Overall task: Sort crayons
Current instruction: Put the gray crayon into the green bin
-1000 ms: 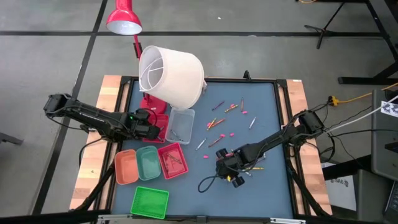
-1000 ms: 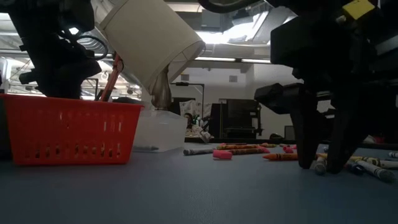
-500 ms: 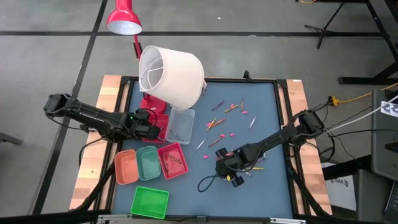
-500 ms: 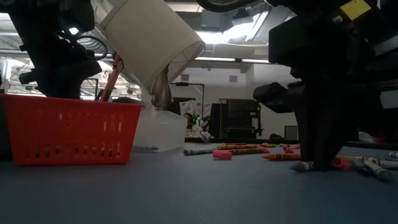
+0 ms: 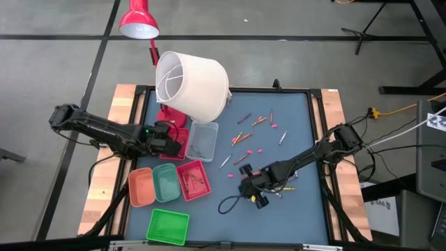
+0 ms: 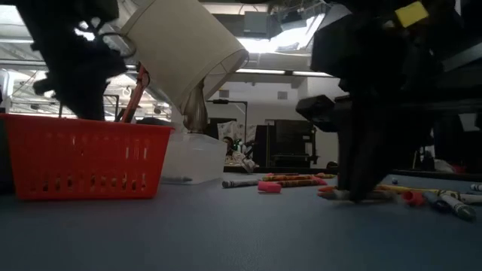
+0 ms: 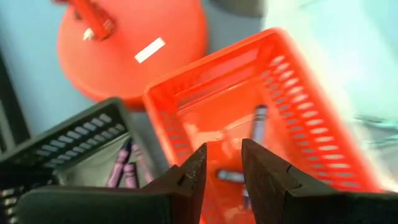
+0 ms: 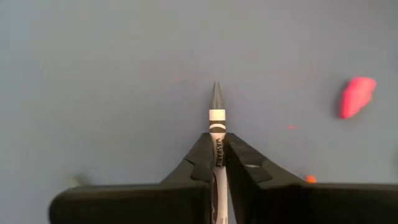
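Note:
My right gripper point(image 8: 216, 158) is shut on a grey crayon point(image 8: 216, 115) with a white wrapper, low over the blue mat at the near right point(image 5: 252, 187). More crayons point(image 5: 254, 136) lie scattered on the mat beyond it. My left gripper point(image 7: 224, 163) stands open over the red basket point(image 7: 249, 112), which has a few crayons on its floor. Nothing is between its fingers. A black basket point(image 7: 93, 155) beside the red one holds purple crayons. My right gripper pinches the crayon's wrapped shaft point(image 8: 216, 142) between its two fingers, a short way behind the pointed tip point(image 8: 216, 92). The fingers slant down from above. The tip sticks out ahead of the fingertips. In the low view the crayon point(image 6: 376, 195) lies about level, right at the mat.
A white lampshade point(image 5: 191, 84) leans over the far left of the mat, next to a red lamp point(image 5: 138, 21). A clear tray point(image 5: 201, 139) sits by the red basket. Orange point(image 5: 141, 187), teal point(image 5: 166, 181), red point(image 5: 193, 179) and green point(image 5: 168, 226) trays stand near left.
My right gripper has shut on the grey crayon: its fingers stood apart over the crayons a second ago and are together now. It has then tipped a little, and the crayon has shifted with it along the mat.

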Controlling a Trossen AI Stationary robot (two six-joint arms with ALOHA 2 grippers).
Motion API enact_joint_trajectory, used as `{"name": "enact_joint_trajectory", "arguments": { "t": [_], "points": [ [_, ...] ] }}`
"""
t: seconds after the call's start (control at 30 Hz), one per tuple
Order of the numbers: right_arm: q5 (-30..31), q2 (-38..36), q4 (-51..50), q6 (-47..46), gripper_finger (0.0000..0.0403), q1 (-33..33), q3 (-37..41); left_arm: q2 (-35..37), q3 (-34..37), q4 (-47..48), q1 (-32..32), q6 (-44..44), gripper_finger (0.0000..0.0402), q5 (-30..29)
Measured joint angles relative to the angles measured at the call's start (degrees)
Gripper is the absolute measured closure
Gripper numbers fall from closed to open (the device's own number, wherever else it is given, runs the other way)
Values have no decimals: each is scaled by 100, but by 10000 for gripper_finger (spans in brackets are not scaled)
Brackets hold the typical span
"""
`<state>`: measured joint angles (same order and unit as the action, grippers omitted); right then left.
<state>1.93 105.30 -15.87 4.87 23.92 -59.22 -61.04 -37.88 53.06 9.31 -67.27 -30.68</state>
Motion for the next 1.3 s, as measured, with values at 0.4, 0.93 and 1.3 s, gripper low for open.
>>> {"name": "enact_joint_trajectory", "arguments": {
  "t": [0.4, 0.93, 1.3],
  "points": [
    [1333, 0, -22, 16, 388, 2, -661, 0, -784, -958, 685, 1623, 315, 170],
    [2701, -4, 1838, 12, 388, -141, -1318, -11, -784, -3534, 1459, 3711, 316, 481],
    [2461, -9, 2917, -5, 388, -535, -1318, -11, -784, -3781, 1666, 4398, 315, 477]
  ]
}}
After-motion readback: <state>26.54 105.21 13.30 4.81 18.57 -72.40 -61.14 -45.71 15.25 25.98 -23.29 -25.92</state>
